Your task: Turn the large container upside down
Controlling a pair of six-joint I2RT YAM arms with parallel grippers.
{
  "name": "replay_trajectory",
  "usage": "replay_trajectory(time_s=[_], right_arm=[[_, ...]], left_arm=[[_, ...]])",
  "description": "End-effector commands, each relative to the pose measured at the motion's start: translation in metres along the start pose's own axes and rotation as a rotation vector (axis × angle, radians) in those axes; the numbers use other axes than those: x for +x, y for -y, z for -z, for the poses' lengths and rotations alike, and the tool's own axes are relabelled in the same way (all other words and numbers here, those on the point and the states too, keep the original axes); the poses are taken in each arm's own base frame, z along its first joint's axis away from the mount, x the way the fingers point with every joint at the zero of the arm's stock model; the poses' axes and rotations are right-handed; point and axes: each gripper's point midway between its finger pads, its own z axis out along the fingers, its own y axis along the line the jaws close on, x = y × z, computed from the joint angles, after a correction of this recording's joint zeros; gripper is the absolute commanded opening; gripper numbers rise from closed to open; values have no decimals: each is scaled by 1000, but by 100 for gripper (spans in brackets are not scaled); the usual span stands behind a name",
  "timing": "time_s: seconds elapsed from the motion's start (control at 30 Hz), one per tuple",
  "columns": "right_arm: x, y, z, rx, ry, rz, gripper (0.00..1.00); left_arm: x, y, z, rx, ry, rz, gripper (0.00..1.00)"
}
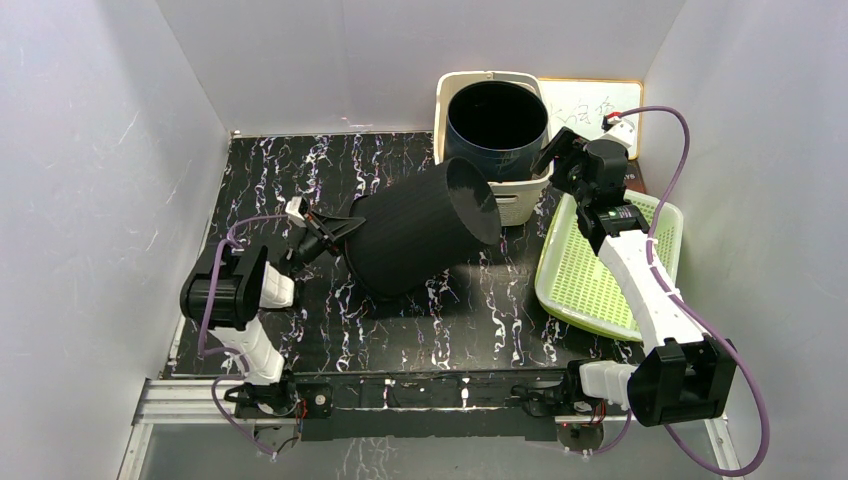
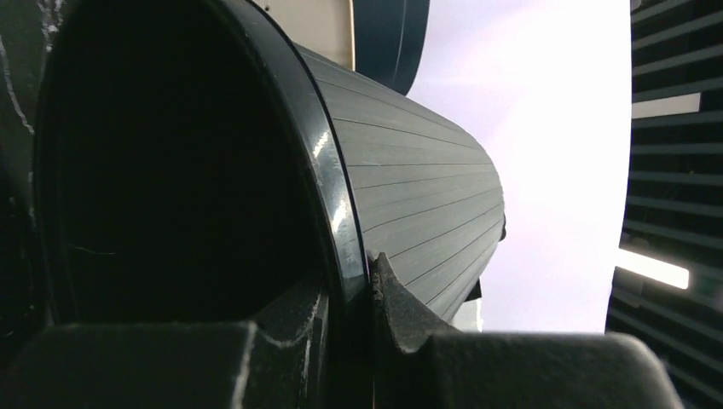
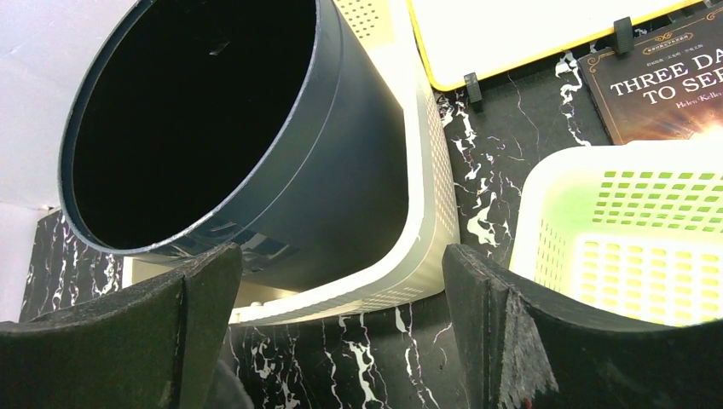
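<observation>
The large container (image 1: 410,240) is a black ribbed bin lying tilted on the marbled table, its flat base (image 1: 472,200) raised toward the back right and its mouth toward the left. My left gripper (image 1: 335,232) is shut on its glossy rim (image 2: 328,170), one finger inside the dark mouth and one on the ribbed outer wall (image 2: 418,196); in the left wrist view the gripper (image 2: 367,273) pinches that rim. My right gripper (image 1: 553,155) is open and empty, hovering by the cream basket; in the right wrist view it (image 3: 341,281) holds nothing.
A cream basket (image 1: 520,200) at the back holds a dark blue bucket (image 1: 497,125), both also in the right wrist view (image 3: 426,213) (image 3: 281,170). A green slotted tray (image 1: 600,280) lies right. A whiteboard (image 1: 590,105) and a book (image 3: 665,94) sit behind. White walls enclose the table.
</observation>
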Motion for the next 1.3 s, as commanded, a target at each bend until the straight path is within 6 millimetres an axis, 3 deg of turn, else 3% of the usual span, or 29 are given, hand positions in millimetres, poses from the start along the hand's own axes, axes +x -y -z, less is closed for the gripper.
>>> replay_trajectory(time_s=[0.0,0.3,0.6,0.77,1.1,1.27], right_arm=[[-24,-4,8,-14,81,8,87],[-16,-6,3,-31,59,1,87],[-15,-6,3,-30,53,3,87],[-4,-6,4,-42,20,9,87],[5,-7,8,-65,-19,38,87],[19,-15,19,-114,-61,35,86]], left_arm=[[19,-49,25,-51,-114,-188,7],[-1,-67,28,-87,-77,-153,37],[-8,-70,29,-91,-60,-154,47],[-18,-72,29,-98,-42,-129,98],[-55,-89,17,-248,-23,-121,98],[-82,-105,23,-571,-50,-234,98]])
